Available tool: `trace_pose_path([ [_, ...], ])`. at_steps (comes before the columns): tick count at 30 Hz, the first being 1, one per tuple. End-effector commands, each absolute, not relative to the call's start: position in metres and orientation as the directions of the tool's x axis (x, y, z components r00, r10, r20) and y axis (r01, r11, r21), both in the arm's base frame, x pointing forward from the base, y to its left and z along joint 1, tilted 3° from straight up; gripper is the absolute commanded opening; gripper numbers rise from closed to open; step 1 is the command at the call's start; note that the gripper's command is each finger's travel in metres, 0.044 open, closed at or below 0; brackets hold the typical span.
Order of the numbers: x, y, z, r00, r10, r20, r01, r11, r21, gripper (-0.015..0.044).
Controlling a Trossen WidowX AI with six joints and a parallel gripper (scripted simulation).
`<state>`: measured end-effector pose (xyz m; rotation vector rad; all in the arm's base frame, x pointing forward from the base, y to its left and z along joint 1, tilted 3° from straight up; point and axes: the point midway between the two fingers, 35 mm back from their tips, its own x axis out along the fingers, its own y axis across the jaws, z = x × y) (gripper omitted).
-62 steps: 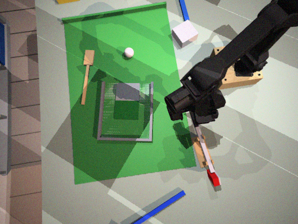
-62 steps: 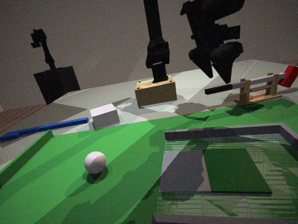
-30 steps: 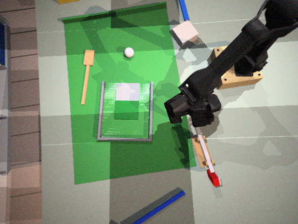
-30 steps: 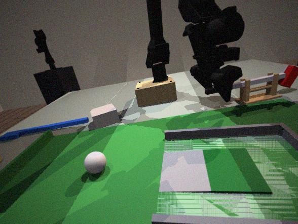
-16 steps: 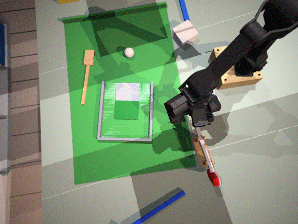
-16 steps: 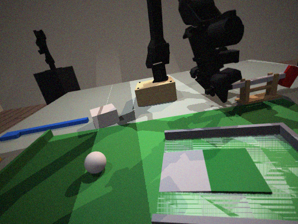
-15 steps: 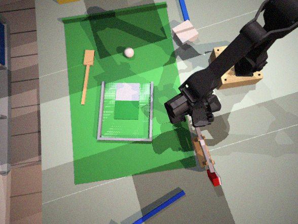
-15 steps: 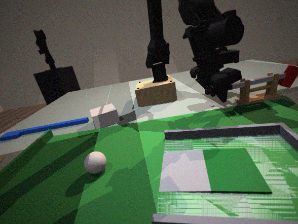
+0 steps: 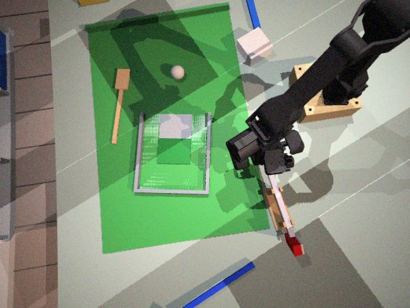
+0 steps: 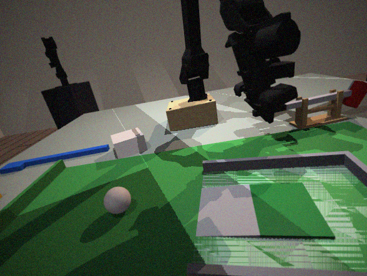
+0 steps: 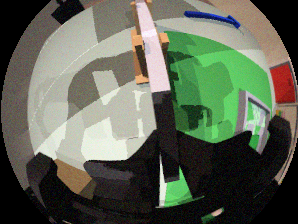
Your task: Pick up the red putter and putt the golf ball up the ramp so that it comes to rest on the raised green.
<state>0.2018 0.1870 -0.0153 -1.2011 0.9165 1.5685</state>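
Jaws shut on one red putter [image 9: 283, 205]

Two putters [image 9: 283, 209] [image 9: 119, 101], one ball [image 9: 177, 72], one cube [image 9: 254, 45].

Red putter [image 9: 286, 212]: pale shaft, red head, lying level across small wooden stand [image 9: 275, 209], dark grip end clamped. Golf ball [image 9: 177, 72]: white, resting on green mat [image 9: 115, 216]. Ramp [image 9: 175, 126] grey, raised green [image 9: 173, 151] inside grey frame.

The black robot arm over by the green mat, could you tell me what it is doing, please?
The arm's gripper has its jaws shut on the dark handle end of the red-headed putter, which rests in its small wooden stand. The white golf ball sits on the green mat, before the grey-walled raised green.
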Motion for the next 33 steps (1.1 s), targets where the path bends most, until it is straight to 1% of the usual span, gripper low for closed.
trace_pose_path([
  [1, 0.203, 0.188, -0.009, -0.091, 0.228, -0.969, -0.956, -0.293, 0.021, 0.0000],
  [15, 0.205, 0.190, 0.080, -0.092, 0.228, -0.969, -0.956, -0.292, 0.022, 0.0000],
  [20, 0.204, 0.190, 0.085, -0.092, 0.228, -0.969, -0.956, -0.292, 0.022, 0.0000],
  [21, 0.206, 0.189, 0.076, -0.089, 0.219, -0.972, -0.957, -0.289, 0.022, 0.0000],
  [33, 0.247, 0.140, 0.082, -0.029, 0.185, -0.982, -0.999, 0.035, 0.036, 0.0000],
])
